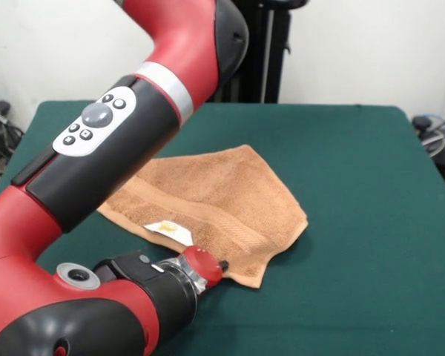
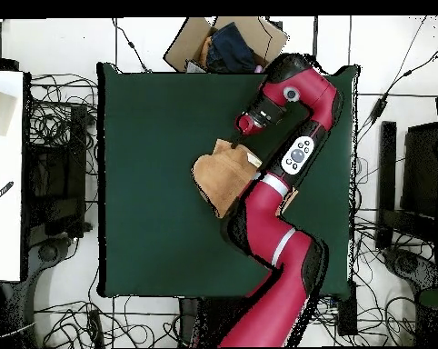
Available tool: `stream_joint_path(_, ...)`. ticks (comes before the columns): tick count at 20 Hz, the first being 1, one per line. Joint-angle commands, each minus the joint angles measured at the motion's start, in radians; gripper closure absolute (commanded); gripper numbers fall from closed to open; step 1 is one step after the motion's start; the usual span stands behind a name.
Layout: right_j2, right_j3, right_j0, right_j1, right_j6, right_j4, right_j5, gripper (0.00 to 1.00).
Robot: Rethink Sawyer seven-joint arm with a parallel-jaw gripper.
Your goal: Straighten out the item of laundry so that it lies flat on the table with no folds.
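Red arm bent low over a rumpled towel.

Nearest in the front view, the red-and-black gripper (image 1: pixel 208 265) sits over the towel's near edge at about 6 o'clock from table centre; its grip cannot be told. The orange-tan terry-cloth hand towel (image 1: pixel 222 200), white label (image 1: pixel 168 230) showing, lies partly folded mid-table on the dark green felt-covered table (image 1: pixel 356 185).

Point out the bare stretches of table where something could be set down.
In the front view, the table is bare green from the towel to its right edge, and along the far edge behind the towel. Overhead, that wide bare stretch lies left of the towel. It is crowded where the arm and gripper hang over the towel's near edge.
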Motion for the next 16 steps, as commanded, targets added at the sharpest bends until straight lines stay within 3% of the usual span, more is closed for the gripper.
stream_joint_path(1,0.132,-0.111,-0.012,0.053,-0.263,-0.18,-0.219,1.0)
stream_joint_path(16,0.242,-0.124,-0.016,0.079,-0.331,-0.265,-0.297,1.0)
